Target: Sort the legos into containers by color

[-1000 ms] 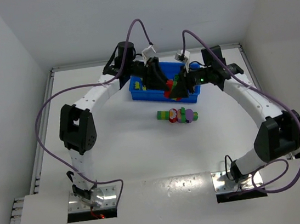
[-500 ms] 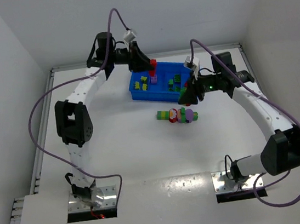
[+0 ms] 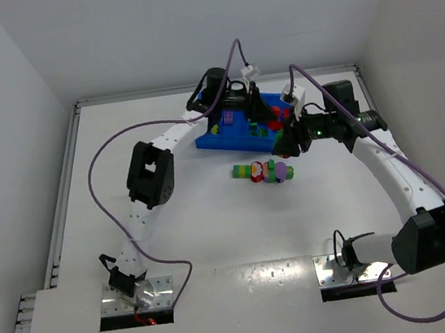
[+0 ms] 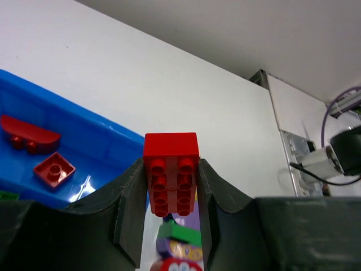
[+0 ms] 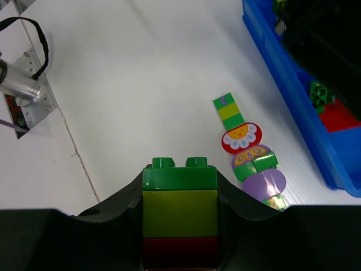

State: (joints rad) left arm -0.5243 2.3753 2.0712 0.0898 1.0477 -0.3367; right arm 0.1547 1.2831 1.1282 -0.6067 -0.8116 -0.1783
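Legos snapped into a multicoloured stick [image 3: 262,171] lie loose on the table [image 3: 172,222], unsorted, at 6 o'clock of the tray [image 3: 223,142]. Just beyond, at the tray's 4 o'clock, the right gripper [image 5: 180,179] pinches a green-yellow-red stack [image 5: 179,217] by its sides, studs outward, probably so the other arm can pull bricks off the free end. Farther off, the tray holds red pieces [image 4: 31,132] in its right-end compartment. Over that end, at about 2 o'clock, the left gripper [image 4: 171,186] is clamped on a red brick [image 4: 171,155], likely poised to drop it among them.
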